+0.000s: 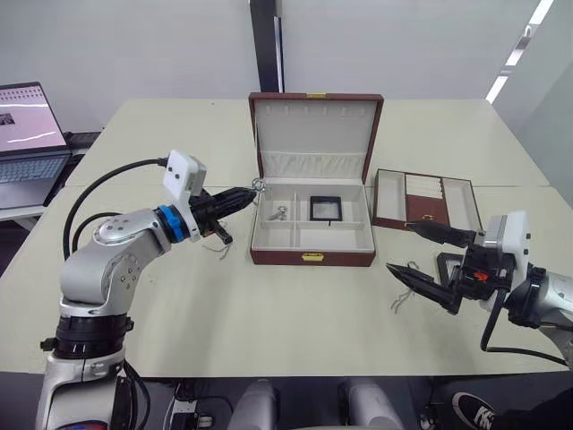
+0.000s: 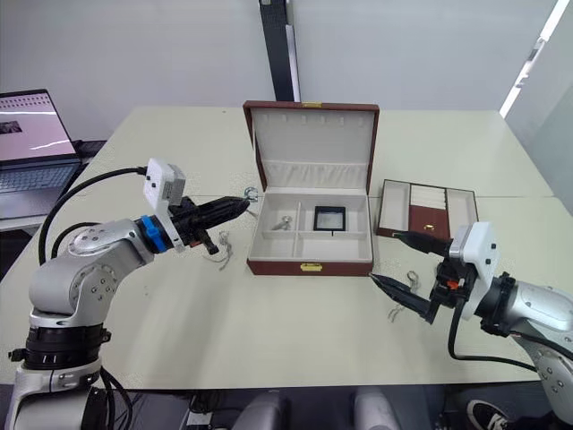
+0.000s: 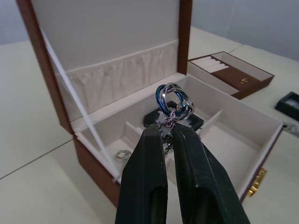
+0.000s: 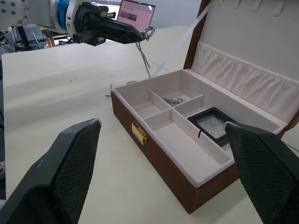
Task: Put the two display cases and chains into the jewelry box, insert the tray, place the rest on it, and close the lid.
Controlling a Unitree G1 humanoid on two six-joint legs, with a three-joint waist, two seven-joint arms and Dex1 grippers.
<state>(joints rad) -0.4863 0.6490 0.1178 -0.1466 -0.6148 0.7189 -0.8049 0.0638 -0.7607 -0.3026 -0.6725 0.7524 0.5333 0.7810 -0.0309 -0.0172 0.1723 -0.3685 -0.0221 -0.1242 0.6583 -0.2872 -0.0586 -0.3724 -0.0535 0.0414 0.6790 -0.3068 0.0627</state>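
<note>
At centre frame, the left gripper (image 1: 252,190) holds its jaws closed on a thin silvery chain with linked rings (image 3: 174,103) just beside the left wall of the open reddish-brown wooden jewelry box (image 1: 312,257); the next move, seemingly, is to carry it over a cream compartment and release. One black-framed display case (image 1: 325,208) lies inside. At lower right, the right gripper (image 1: 421,255) hangs with jaws spread above another chain (image 2: 402,296) on the table (image 1: 269,313). A second case there is largely hidden behind it.

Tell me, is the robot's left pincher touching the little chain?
Touching. The left wrist view shows the left gripper pinching the chain between its black fingers.
</note>
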